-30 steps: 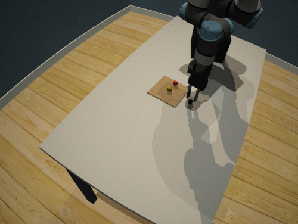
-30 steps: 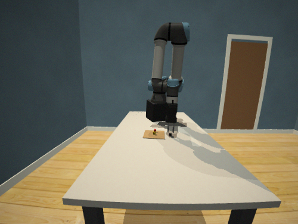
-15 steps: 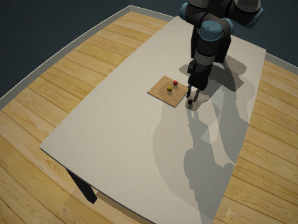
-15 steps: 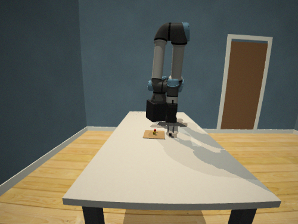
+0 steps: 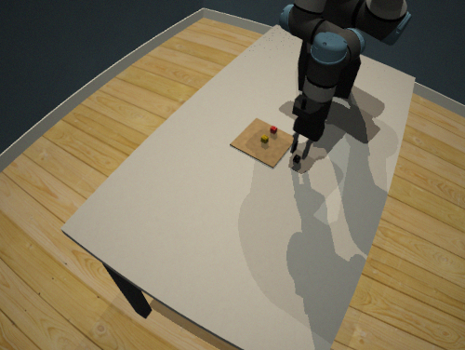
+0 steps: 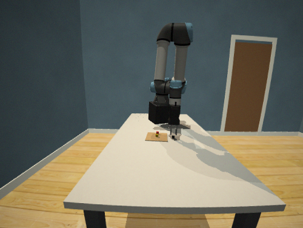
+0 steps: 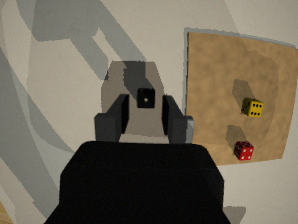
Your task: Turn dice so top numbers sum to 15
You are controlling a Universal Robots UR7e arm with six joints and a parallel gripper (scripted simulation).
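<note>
Beige desk [image 5: 186, 186] [image 6: 169, 170] [image 7: 45, 95] carries the black die [image 5: 297, 158] [image 6: 173, 137] [image 7: 146, 98] off the mat [image 5: 246, 143] [image 6: 151, 138] [image 7: 210, 65], at its three o'clock from the exterior view, the part-open, empty claw [image 5: 300, 150] [image 6: 173, 134] [image 7: 145, 107] above, presumably lined up to fetch it.

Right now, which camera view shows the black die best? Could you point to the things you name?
The wrist view: it shows the black die [image 5: 297, 159] [image 6: 173, 137] [image 7: 146, 98] largest, with one white pip readable on its upper face. The top and exterior views show only a small dark block beside the mat [image 5: 251, 145] [image 6: 151, 139] [image 7: 215, 60], pips unreadable.
</note>
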